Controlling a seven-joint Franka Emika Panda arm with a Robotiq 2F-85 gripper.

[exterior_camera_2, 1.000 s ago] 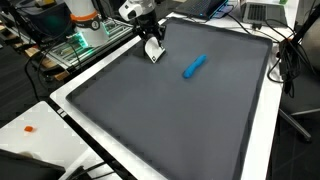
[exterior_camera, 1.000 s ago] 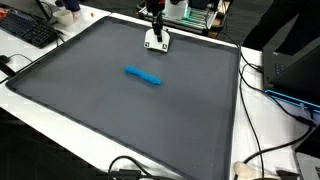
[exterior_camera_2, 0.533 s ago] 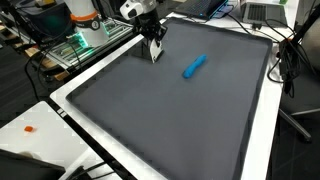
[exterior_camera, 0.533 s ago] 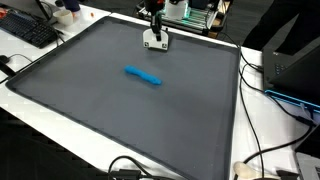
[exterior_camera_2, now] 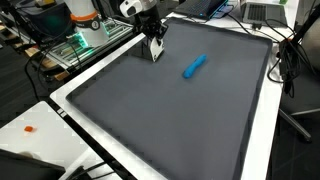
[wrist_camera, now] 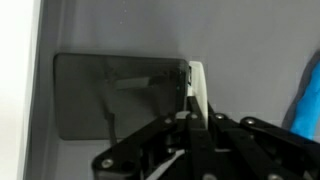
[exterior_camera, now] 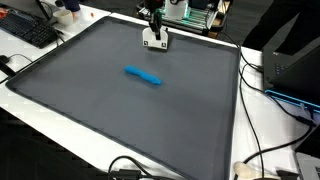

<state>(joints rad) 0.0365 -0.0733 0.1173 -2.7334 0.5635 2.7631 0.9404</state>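
Note:
My gripper (exterior_camera: 154,30) hangs over the far edge of the big grey mat (exterior_camera: 110,110), also seen in the exterior view (exterior_camera_2: 153,38). It is shut on a thin white flat piece (exterior_camera: 155,41) that hangs edge-down just above the mat (exterior_camera_2: 155,51). In the wrist view the white piece (wrist_camera: 198,85) stands edge-on between the fingers (wrist_camera: 190,118), with a glossy dark flat object on the mat to the left. A blue elongated object (exterior_camera: 143,75) lies on the mat apart from the gripper (exterior_camera_2: 194,66). Its end shows at the right edge of the wrist view (wrist_camera: 306,95).
The mat lies on a white table (exterior_camera: 270,130). A keyboard (exterior_camera: 25,30) sits beyond one corner. Cables (exterior_camera: 262,92) and a dark box (exterior_camera: 295,65) lie along one side. A green-lit rack (exterior_camera_2: 70,48) and the arm's base stand behind the mat. A small orange item (exterior_camera_2: 30,128) lies on the table.
The gripper has risen slightly at the mat's far edge with the white piece in it, and the piece looks narrower in an exterior view. The blue object has not moved.

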